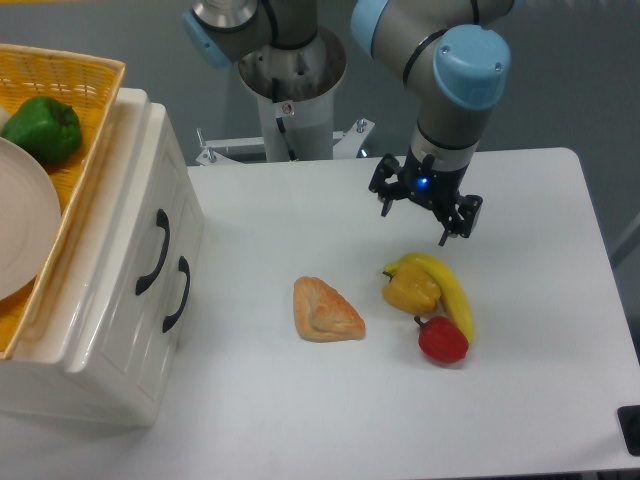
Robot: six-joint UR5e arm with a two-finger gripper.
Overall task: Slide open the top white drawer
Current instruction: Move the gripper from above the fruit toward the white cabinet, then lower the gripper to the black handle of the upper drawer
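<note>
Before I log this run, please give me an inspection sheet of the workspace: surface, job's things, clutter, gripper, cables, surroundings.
Surface: white table, no spills seen.
Job's things: top drawer shut, its black handle free; lower drawer also shut.
Clutter: pastry, yellow pepper, banana and red pepper on the table; yellow basket with green pepper and plate on the cabinet.
Gripper: gripper open, empty, above the table, far from the handle.
Cables: a black cable at the arm base behind the table.
Surroundings: arm base behind the table; grey floor.
</note>
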